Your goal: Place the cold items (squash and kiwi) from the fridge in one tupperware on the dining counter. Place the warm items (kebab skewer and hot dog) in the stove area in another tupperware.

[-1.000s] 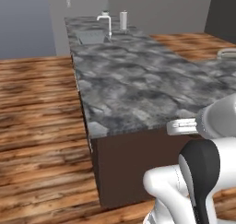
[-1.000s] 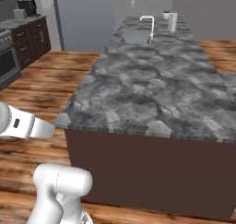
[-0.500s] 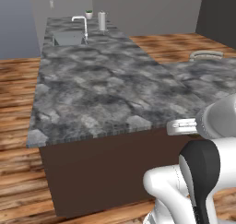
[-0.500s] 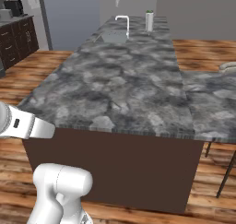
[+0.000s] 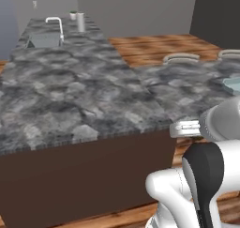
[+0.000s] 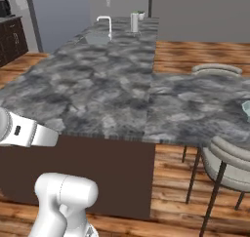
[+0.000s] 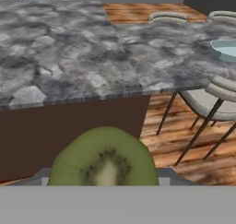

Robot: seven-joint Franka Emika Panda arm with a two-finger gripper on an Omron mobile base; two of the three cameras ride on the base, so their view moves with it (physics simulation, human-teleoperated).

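The jaws are closed on a halved kiwi (image 7: 105,159), its green cut face toward the hand camera, below the edge of the marble tabletop (image 7: 69,52). A pale blue tupperware (image 7: 224,49) lies on the far right part of that tabletop, behind a grey stool (image 7: 209,103).

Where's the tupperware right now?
The tupperware sits on the dining counter at the far right of the hand view, behind the nearest chair, well ahead of the kiwi in the end effector.
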